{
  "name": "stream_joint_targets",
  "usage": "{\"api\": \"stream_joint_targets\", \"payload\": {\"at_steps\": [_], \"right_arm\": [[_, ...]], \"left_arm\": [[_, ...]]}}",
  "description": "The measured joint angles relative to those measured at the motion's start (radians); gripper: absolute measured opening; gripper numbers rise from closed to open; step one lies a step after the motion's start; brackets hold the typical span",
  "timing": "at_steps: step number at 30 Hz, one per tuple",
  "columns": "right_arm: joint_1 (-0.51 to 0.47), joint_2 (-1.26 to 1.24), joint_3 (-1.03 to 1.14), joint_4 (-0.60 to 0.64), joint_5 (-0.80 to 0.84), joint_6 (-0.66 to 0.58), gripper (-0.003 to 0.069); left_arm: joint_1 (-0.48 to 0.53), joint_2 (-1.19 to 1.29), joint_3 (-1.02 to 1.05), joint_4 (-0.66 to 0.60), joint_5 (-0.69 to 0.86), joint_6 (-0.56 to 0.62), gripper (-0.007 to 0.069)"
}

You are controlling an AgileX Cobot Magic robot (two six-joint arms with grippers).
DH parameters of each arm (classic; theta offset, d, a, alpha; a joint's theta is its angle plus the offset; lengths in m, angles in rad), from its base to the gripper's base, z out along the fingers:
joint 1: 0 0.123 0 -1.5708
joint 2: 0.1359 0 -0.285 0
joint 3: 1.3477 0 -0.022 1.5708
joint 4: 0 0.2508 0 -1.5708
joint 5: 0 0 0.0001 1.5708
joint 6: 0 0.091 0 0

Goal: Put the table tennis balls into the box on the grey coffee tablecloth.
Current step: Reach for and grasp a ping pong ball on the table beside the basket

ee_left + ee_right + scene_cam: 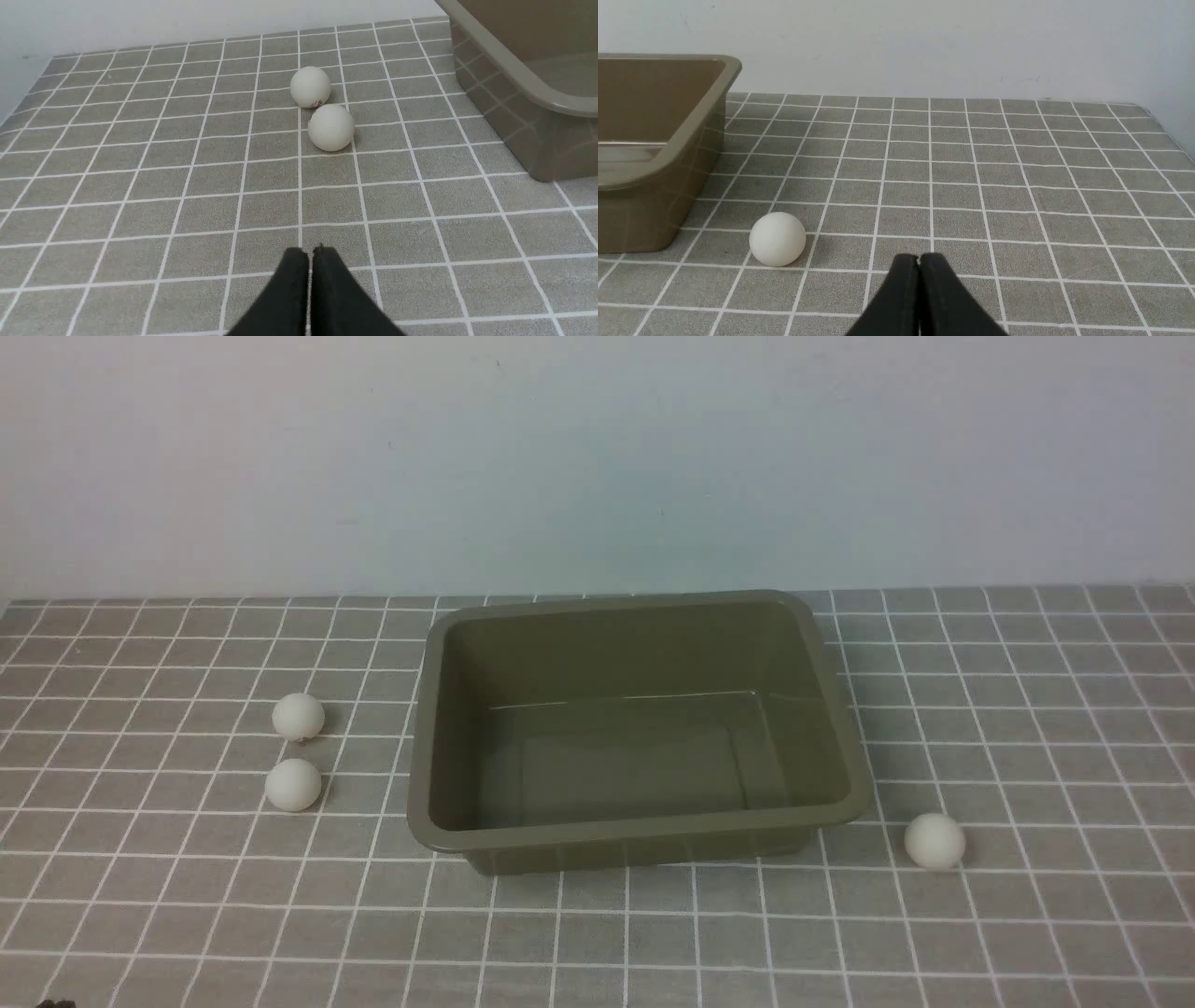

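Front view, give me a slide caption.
Three white balls flank an empty olive box on gridded cloth.

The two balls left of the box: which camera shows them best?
The left wrist view: the two balls look largest there, one with its dark mark visible. The front view shows both, smaller. The right wrist view shows neither.

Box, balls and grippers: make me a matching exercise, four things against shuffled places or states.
Column 1
1. Box
2. Lone ball
3. Ball pair
4. Left gripper and right gripper

Column 2
A. On the cloth, to the box's left
B. Shut, holding nothing
C. Olive-brown, with no ball inside
D. On the cloth, to the box's right

Pairs: 1-C, 2-D, 3-A, 4-B
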Motion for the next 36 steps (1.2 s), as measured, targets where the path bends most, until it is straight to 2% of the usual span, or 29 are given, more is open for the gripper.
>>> {"api": "stream_joint_targets", "payload": {"at_steps": [29,32,36], "right_arm": [[0.000,0.000,0.000,0.000,0.000,0.000,-0.0013],[0.000,0.000,0.000,0.000,0.000,0.000,-0.0013],[0.000,0.000,0.000,0.000,0.000,0.000,-0.0013]], "left_arm": [[0.000,0.000,0.000,0.001,-0.001,0.000,-0.0005],[0.000,0.000,0.002,-0.061,-0.036,-0.030,-0.0005],[0.000,0.000,0.002,-0.246,-0.139,-0.081,-0.0005]]}}
